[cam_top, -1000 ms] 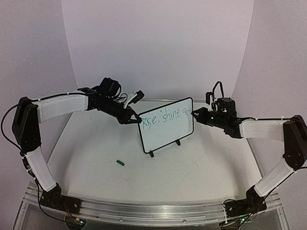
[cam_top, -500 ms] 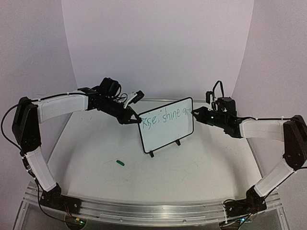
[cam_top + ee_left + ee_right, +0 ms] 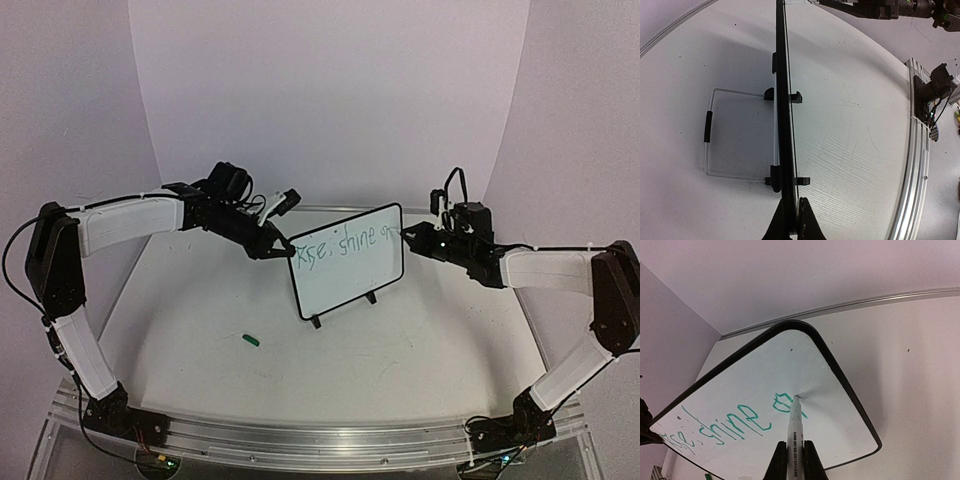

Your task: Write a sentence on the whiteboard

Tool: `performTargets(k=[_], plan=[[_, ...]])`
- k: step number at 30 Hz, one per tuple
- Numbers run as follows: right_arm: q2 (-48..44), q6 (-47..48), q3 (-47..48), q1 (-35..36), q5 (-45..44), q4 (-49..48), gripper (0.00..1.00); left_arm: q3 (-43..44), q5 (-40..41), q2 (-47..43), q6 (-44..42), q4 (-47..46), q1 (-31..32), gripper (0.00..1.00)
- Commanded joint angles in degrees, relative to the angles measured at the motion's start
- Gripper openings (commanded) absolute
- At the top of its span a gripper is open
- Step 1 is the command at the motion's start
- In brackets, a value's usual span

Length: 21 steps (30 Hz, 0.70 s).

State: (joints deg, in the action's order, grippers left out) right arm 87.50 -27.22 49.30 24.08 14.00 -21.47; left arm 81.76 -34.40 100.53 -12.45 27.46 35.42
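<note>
Whiteboard [image 3: 347, 262] stands mid-frame in the top view, its left edge pinched by the left gripper [image 3: 791, 220], jaws shut. Right gripper [image 3: 795, 456], clamped on the marker [image 3: 794, 426], should press lightly and extend the sentence [image 3: 740, 426] rightward; little room remains.
</note>
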Motion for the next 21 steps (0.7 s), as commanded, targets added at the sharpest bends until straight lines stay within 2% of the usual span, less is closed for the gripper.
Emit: performTargets(k=[1, 21], plan=[[-1.2, 0.7, 2.4, -0.2, -2.3, -2.6, 0.00, -0.2, 2.9, 2.8, -3.1, 6.0, 1.1, 0.00], [0.6, -1.0, -1.6, -0.2, -2.6, -2.6, 0.00, -0.2, 2.9, 2.7, -3.0, 6.1, 1.1, 0.00]])
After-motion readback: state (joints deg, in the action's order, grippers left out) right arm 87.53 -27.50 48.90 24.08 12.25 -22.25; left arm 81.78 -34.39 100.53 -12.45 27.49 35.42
